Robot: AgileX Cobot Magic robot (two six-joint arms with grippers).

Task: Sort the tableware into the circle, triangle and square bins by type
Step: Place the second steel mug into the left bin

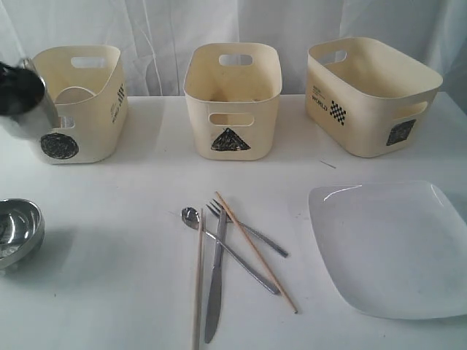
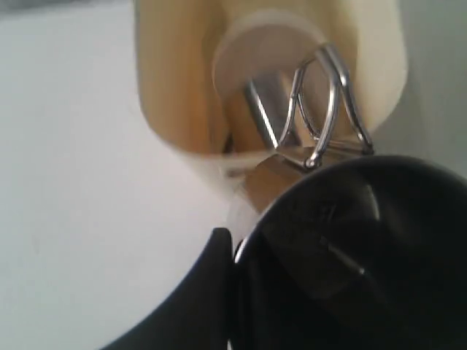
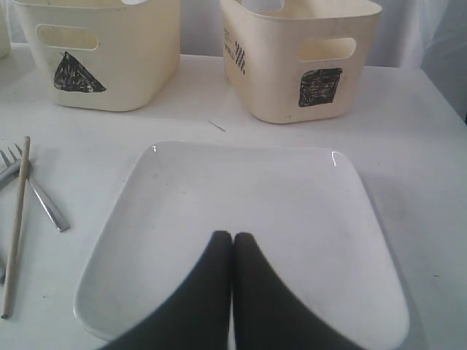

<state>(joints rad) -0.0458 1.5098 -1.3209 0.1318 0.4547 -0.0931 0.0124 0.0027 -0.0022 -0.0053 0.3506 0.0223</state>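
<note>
A: Left gripper (image 2: pixel 229 244), status?
B: Clamped on a steel mug (image 1: pixel 29 117). One black finger (image 2: pixel 197 299) sits outside the rim and the other is hidden. The mug hangs clear of the table (image 1: pixel 146 189), tilted, against the left side of the circle bin (image 1: pixel 87 142). It is brushed steel with a dark interior.
A: Inside that bin?
B: A pale round shape, possibly the white bowl (image 1: pixel 73 93), seen past the held mug's wire loop handle. The view is blurred.
A: Right gripper (image 3: pixel 232 237)?
B: Fingers pressed together with nothing between them, over the squarish white plate (image 1: pixel 394 248). The plate lies flat in front of the square bin (image 1: pixel 365 109).
A: Remainder?
B: Steel bowl (image 1: pixel 16 230) at the table's left edge. Spoon (image 1: pixel 233 255), fork (image 1: pixel 248 230), knife (image 1: pixel 214 292) and two wooden chopsticks (image 1: pixel 255 251) lie crossed in front of the triangle bin (image 1: pixel 232 124).
</note>
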